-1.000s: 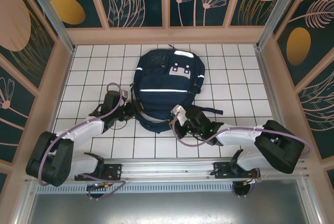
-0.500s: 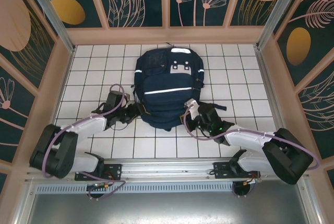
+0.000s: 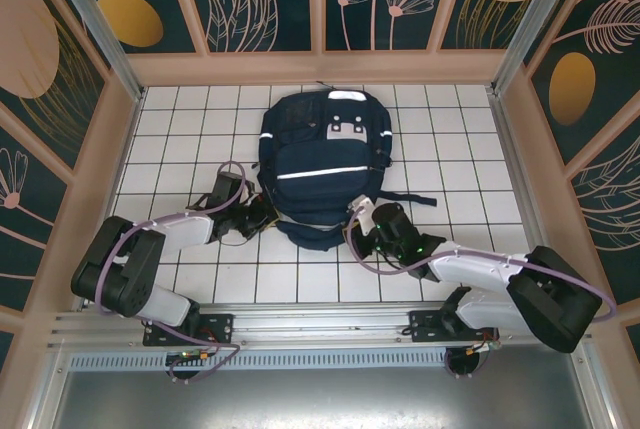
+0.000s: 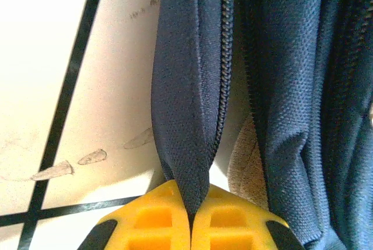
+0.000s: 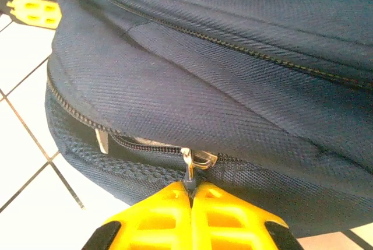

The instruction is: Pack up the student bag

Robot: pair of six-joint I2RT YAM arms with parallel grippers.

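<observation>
Student bag (image 3: pixel 322 164) on tiled table (image 3: pixel 180 139); left fingers (image 4: pixel 152 218) pinch bag fabric, right fingers (image 5: pixel 158 215) pinch zipper pull (image 5: pixel 189 164).

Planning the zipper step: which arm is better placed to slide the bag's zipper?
Right: the right gripper is shut on the zipper pull of the student bag; the left gripper only pinches a fabric fold.

Navy student bag (image 3: pixel 300 149) with white stripe (image 3: pixel 322 172)

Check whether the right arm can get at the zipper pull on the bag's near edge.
Probably yes: the right gripper looks shut on the zipper pull at the edge of the bag, with nothing between them.
</observation>
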